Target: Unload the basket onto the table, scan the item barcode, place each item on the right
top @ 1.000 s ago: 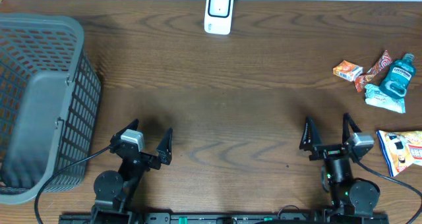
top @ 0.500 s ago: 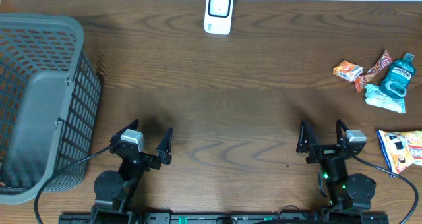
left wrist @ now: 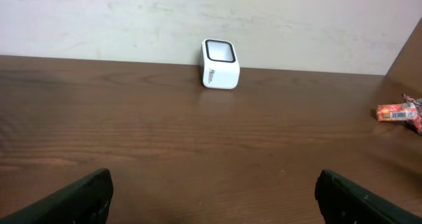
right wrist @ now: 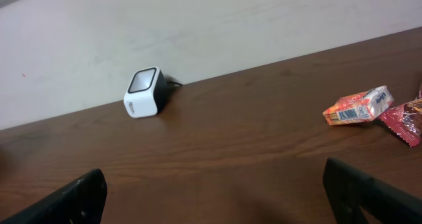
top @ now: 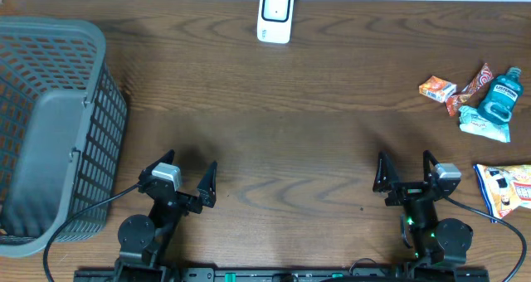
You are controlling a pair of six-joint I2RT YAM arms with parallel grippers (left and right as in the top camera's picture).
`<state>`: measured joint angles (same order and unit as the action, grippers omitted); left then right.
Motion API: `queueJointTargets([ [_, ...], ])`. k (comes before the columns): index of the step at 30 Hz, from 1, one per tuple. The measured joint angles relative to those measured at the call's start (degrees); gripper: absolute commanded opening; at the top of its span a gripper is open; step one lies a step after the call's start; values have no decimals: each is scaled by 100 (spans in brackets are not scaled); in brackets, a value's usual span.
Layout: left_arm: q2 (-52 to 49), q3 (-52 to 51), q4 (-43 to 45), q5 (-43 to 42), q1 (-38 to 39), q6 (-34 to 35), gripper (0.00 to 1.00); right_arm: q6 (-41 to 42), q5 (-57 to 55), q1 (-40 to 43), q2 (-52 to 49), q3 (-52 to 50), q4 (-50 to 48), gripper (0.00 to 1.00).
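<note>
The white barcode scanner (top: 275, 15) with its dark window stands at the table's far edge, centre; it also shows in the left wrist view (left wrist: 219, 64) and the right wrist view (right wrist: 145, 92). Loose items lie at the right: an orange packet (top: 437, 89) (right wrist: 359, 105), a red packet (top: 469, 87), a blue mouthwash bottle (top: 500, 99) and a snack bag (top: 506, 191). My left gripper (top: 187, 172) (left wrist: 212, 184) is open near the front edge, left of centre. My right gripper (top: 406, 170) (right wrist: 214, 178) is open near the front right, left of the snack bag. Neither holds anything.
A large grey mesh basket (top: 108, 124) fills the left side of the table, close beside my left arm. A pale wall runs behind the scanner. Bare wood lies between both grippers and the scanner.
The right arm shifted slightly left and turned a little between one second and half a second ago, then held still. The left arm has not moved.
</note>
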<state>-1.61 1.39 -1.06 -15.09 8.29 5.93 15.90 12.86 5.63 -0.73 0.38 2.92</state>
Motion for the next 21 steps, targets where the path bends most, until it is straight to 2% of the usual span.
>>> queueJointTargets([
  [14,0,0,-15,240,-57,-50,98,0,0,0,0,0,0,99],
  [21,87,0,-114,1220,-452,-153,98,0,0,0,0,0,0,99],
])
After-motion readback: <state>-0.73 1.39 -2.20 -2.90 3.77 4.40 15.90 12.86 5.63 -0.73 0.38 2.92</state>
